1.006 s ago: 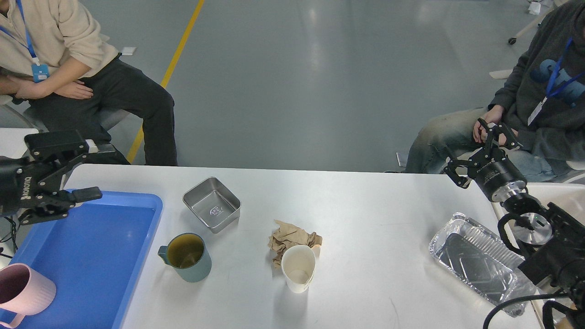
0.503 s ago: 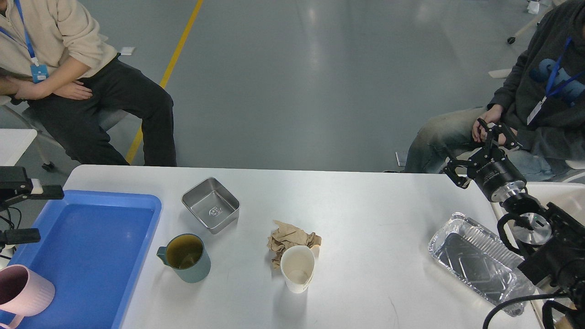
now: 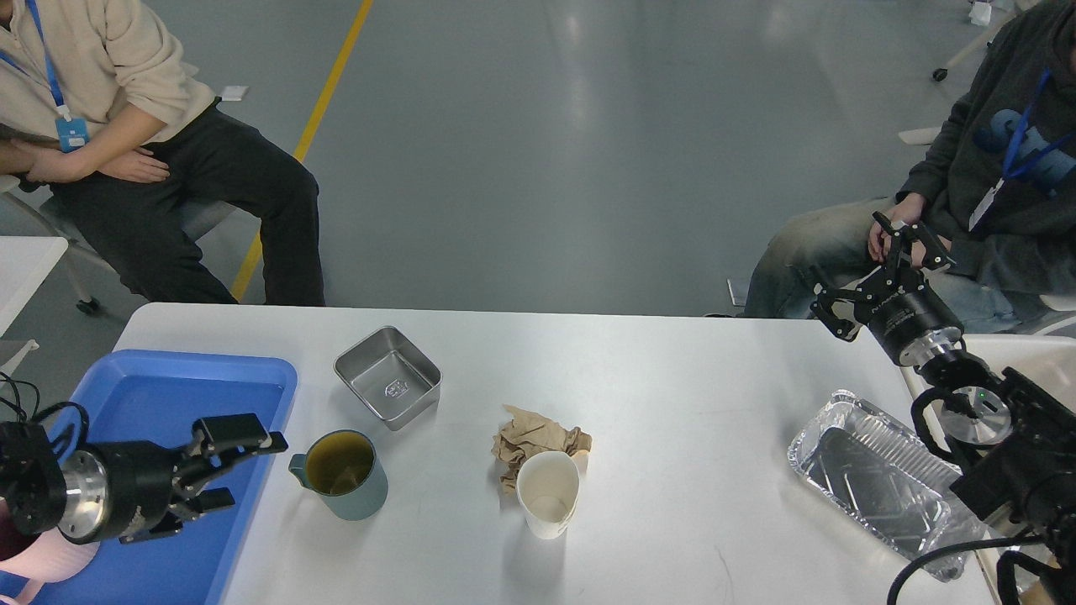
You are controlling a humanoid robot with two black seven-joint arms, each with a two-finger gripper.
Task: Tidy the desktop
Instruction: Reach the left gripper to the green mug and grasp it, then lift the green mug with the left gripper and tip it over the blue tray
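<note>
White bench (image 3: 672, 395) spanning the view, bearing a steel pan (image 3: 387, 376), teal mug (image 3: 340, 474), crumpled paper (image 3: 534, 439), paper cup (image 3: 547, 492) and foil tray (image 3: 874, 479). Left end effector (image 3: 244, 470) over blue tray (image 3: 160, 395), fingers parted, holding nothing, just beside the mug. Right end effector (image 3: 874, 265) beyond the bench's far right edge, fingers parted, holding nothing.

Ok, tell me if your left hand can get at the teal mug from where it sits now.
Probably yes. My left hand is open over the blue tray, pointing at the teal mug, whose handle faces it. Nothing stands between them.
</note>
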